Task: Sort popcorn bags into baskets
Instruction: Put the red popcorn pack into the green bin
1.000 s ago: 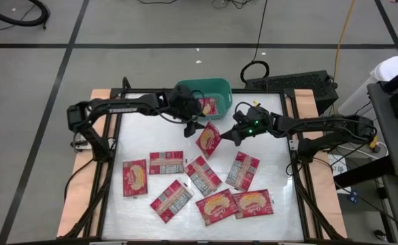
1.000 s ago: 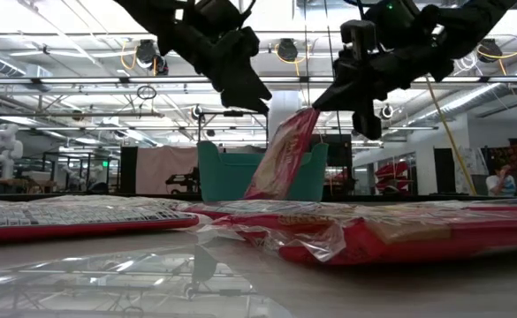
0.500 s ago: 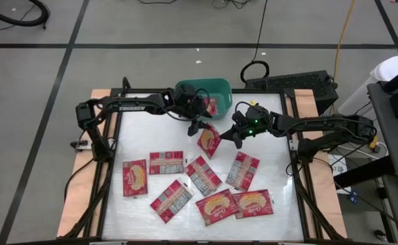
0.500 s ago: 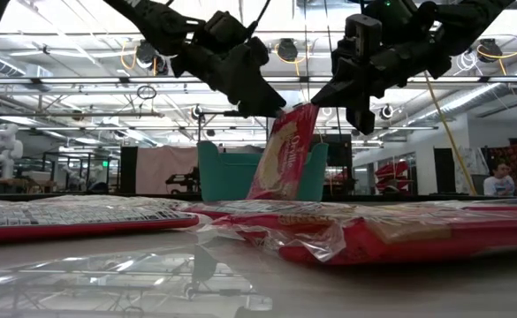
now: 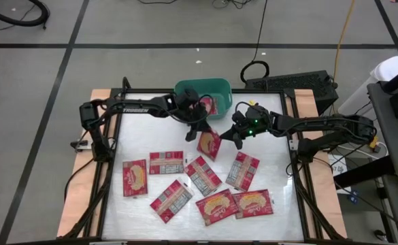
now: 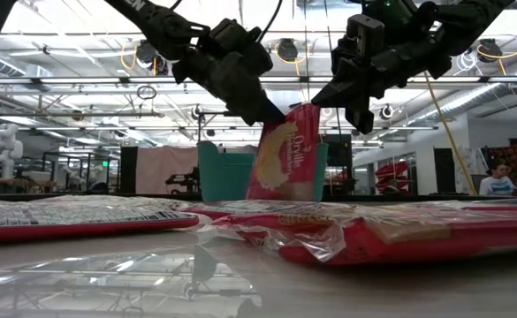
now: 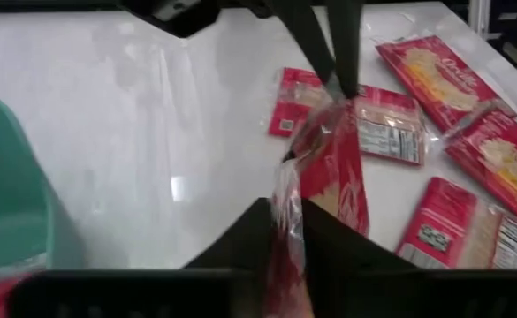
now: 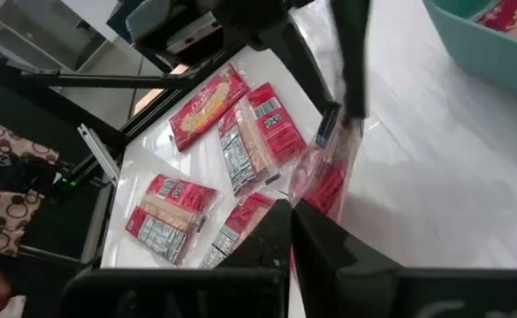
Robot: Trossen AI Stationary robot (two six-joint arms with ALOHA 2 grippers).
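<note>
My left gripper (image 5: 200,131) and my right gripper (image 5: 227,138) meet over the far middle of the table (image 5: 270,136). Both are clenched on the same popcorn bag (image 5: 209,143), my left fingers pinching its upper edge from one side and my right fingers from the other. The low view shows this held bag hanging upright between us with its popcorn picture facing the camera. It hangs just in front of the single teal basket (image 5: 190,88), which stands at the far edge of the table. I count one red packet (image 5: 209,105) lying inside the basket, near its middle. Seven more packets lie flat on the near half of the table: three (image 5: 135,177) (image 5: 216,207) (image 5: 252,203) show the popcorn picture, and four (image 5: 166,162) (image 5: 203,175) (image 5: 171,200) (image 5: 243,170) show the white printed panel. That makes nine bags in sight: one gripped, one in the basket and seven loose. The two nearest the front edge overlap slightly at their corners.
</note>
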